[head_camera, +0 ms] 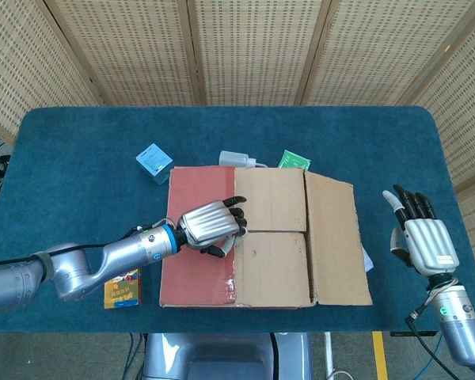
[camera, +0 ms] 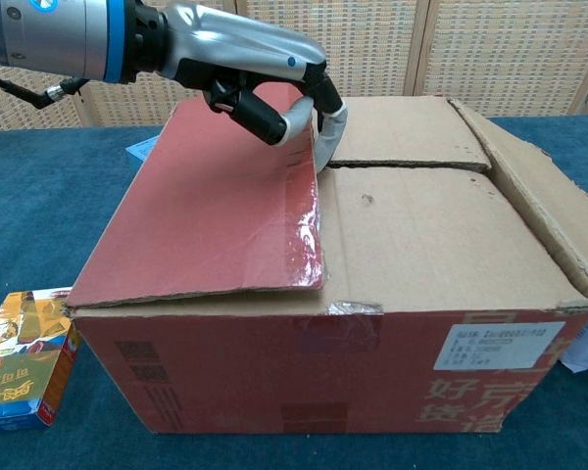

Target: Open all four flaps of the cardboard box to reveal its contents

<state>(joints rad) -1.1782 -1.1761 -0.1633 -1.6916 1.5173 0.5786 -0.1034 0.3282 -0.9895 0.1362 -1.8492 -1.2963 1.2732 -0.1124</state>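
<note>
Corrugated brown cardboard box sits mid-desk on the teal felt-covered desk, printed red on its front wall. Its red-faced left flap lies nearly flat, glossy clear tape along its inner edge; two plain brown inner flaps are closed, meeting at a seam; the right flap is tilted outward.

Left hand, silver-shelled with black fingers, is over the red flap's inner edge. In the chest view its fingers curl down around that edge near the seam, hooking the flap; a full grip cannot be confirmed.

Right hand rests well apart from the box at the desk's right side, fingers straight, slightly spread, holding nothing.

Behind the box: small light-blue cube carton, translucent plastic bottle, green packet. Left front: yellow-orange printed flat packet.
</note>
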